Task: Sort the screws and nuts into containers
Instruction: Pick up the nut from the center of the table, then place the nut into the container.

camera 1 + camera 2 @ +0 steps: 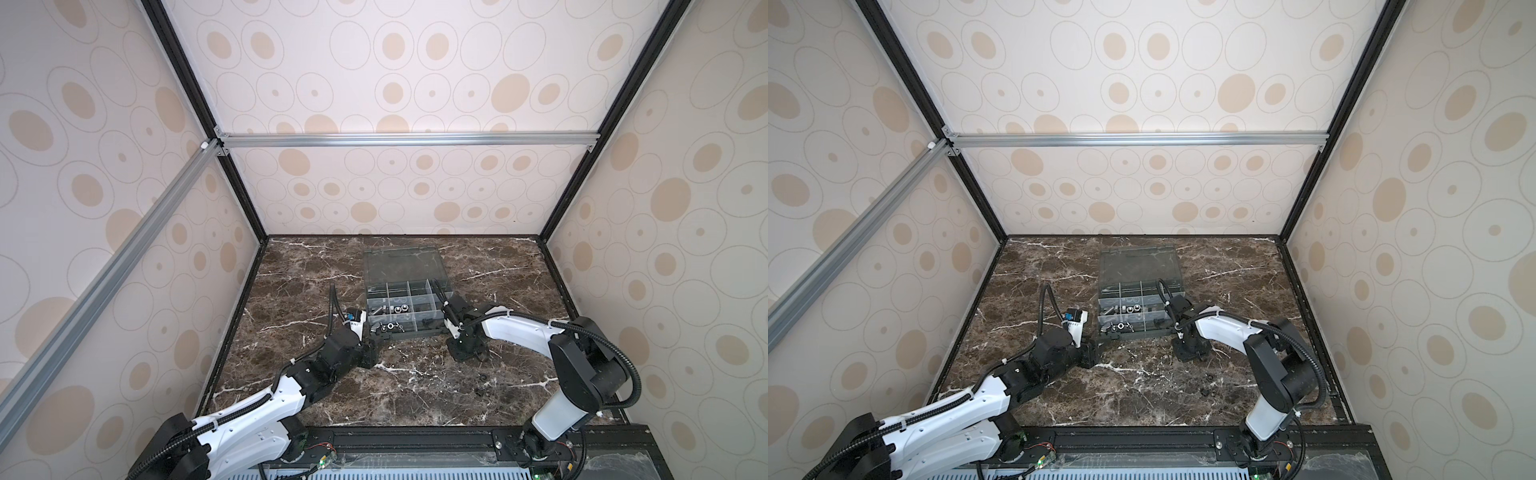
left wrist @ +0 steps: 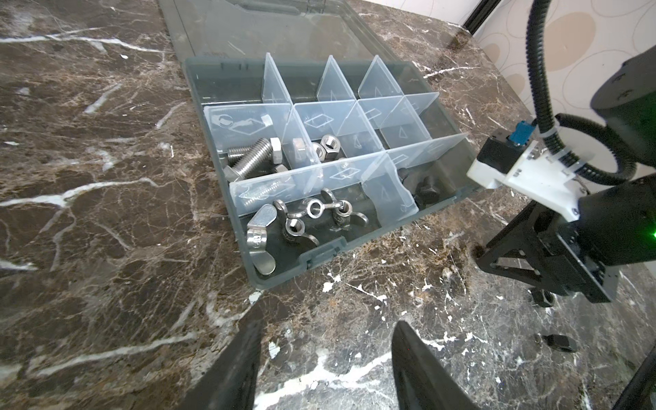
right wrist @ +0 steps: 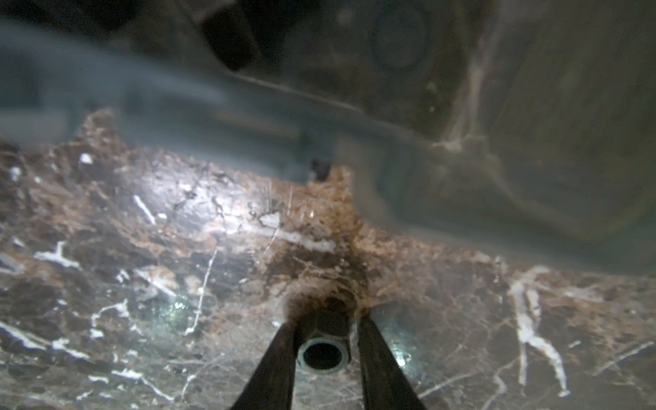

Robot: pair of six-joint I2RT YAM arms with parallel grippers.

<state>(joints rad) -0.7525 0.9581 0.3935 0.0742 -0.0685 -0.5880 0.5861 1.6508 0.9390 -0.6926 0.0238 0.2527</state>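
The black nut (image 3: pixel 323 351) stands on the desk (image 3: pixel 142 284), bore facing up toward the right wrist camera. It sits just in front of the organiser box (image 2: pixel 280 280), near the box's front right corner.

The right pincer (image 3: pixel 324 324) is lowered to the desk surface around this nut. Its two fingers (image 3: pixel 277 369) bracket the nut, one on each side, very close. Whether they are already pressing on it cannot be told.

Box contents, as shown in the left wrist view:
- Silver screws (image 2: pixel 248 159) lie in a middle-row compartment at the box's left end.
- Silver hex nuts (image 2: pixel 328 145) occupy the adjacent compartment.
- Wing nuts (image 2: pixel 294 227) fill the front-row compartment at the left.
- Black screws (image 2: pixel 426 193) lie in the front-row compartment at the right.
- The compartments (image 2: pixel 401 117) are formed by pale translucent dividers.
- The clear lid (image 2: pixel 248 32) is open and lies flat behind the box.

The left pincer (image 2: pixel 327 326) has its fingers spread apart with nothing between them. It points at the front wall of the box from just in front. In a top view it (image 1: pixel 376 338) sits near the box's front left corner, while the right pincer (image 1: pixel 469 357) is opposite, near the front right corner.

Two further small black pieces (image 1: pixel 482 384) lie loose on the desk, nearer the robot base than the right pincer. Their type is too small to tell.
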